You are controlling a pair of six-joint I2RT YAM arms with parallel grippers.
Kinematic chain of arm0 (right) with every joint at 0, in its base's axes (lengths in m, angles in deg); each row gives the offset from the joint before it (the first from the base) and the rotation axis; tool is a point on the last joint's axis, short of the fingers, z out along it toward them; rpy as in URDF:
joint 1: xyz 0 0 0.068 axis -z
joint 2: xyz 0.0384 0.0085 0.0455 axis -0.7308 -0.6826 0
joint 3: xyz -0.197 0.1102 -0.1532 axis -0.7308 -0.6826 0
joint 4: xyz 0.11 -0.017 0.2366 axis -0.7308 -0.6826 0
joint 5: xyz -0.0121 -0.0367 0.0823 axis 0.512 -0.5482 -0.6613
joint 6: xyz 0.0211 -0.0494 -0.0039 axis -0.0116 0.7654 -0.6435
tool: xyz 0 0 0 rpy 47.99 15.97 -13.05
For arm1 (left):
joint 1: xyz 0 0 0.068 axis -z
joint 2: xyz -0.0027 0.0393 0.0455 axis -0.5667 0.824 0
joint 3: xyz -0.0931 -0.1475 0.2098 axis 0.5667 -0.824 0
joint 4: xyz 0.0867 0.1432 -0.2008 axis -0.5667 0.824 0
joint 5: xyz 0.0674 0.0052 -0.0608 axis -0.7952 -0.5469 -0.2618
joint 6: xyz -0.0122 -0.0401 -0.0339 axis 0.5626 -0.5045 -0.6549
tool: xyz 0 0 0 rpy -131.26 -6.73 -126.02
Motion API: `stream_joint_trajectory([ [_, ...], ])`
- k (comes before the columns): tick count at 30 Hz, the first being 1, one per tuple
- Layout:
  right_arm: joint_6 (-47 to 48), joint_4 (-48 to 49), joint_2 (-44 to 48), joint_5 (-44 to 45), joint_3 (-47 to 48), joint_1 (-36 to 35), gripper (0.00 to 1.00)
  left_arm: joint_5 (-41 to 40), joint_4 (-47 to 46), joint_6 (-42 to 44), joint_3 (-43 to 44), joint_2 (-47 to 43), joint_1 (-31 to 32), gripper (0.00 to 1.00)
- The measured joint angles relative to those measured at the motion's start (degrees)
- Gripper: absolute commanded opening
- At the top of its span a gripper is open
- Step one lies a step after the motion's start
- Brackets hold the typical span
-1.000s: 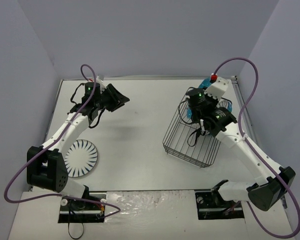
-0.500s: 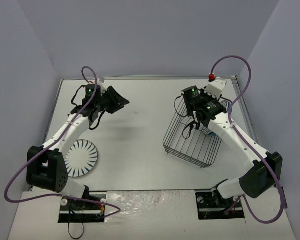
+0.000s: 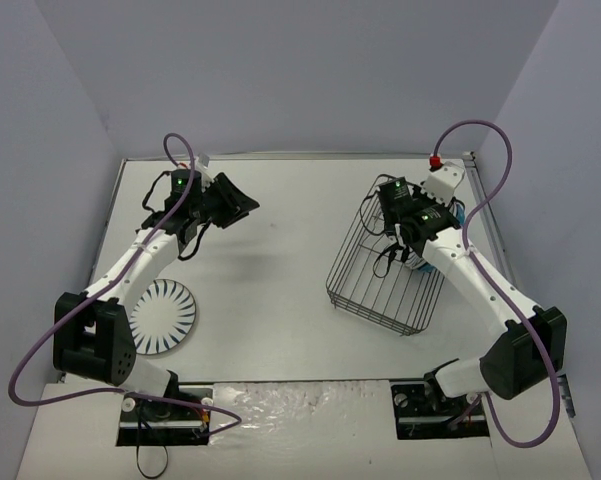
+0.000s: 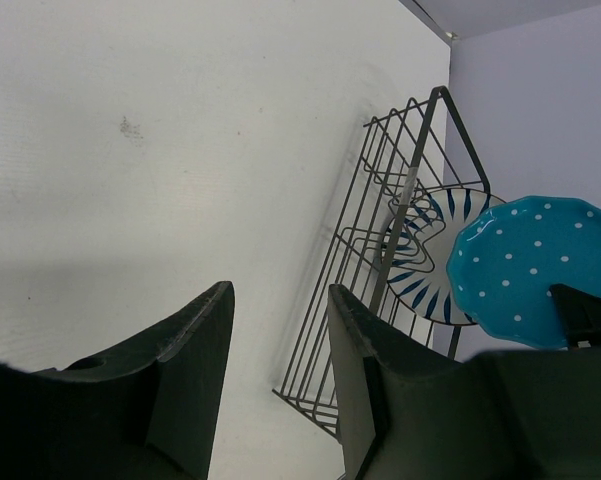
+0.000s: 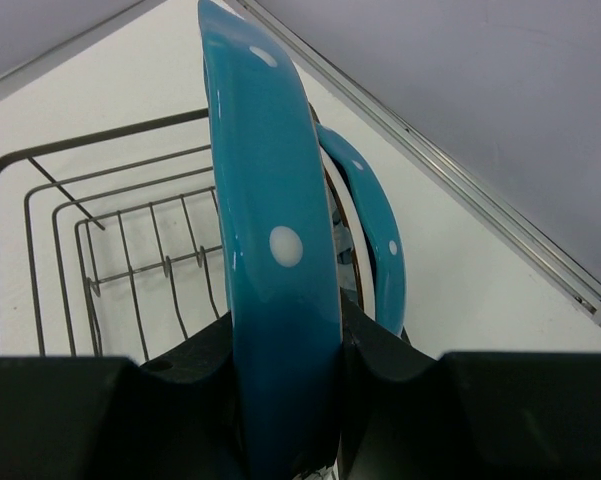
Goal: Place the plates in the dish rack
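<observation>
The left gripper [image 4: 280,300] is held over the far left part of the table [image 3: 280,260]. Its jaws are spread and nothing is seen between them. From its wrist camera, bare table surface is seen to the left, and the dish rack [image 3: 370,290] is seen right behind the right finger, on the right side of the table.

The right gripper [image 5: 285,330] is positioned above the far right end of the dish rack. Its jaws are pressed on the rim of the first teal plate [image 5: 270,200], which is pinched between the two fingers and kept upright on its edge. White dots are visible on this rim.

Just behind it, a second teal plate [image 5: 375,230] is seen, also standing on edge. A thin white rim is noticed between the two, but it cannot be told clearly to which plate it belongs. Whether the pinched plate already touches the wires of the rack cannot be told.

In the left wrist view, a striped plate [image 4: 425,255] is seen standing inside the rack, just beside the teal one.

Another striped plate, the flat one [image 3: 162,317], is lying on the table near the base of the left arm, well apart from the rack.
</observation>
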Motion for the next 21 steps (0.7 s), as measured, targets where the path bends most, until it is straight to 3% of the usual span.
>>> stream_joint_trajectory([
  [21, 0.48, 5.45, 1.60, -6.10, -8.30, 2.26, 0.00, -0.01, 0.02, 0.13, -0.30, -0.09, 0.00, 0.38],
])
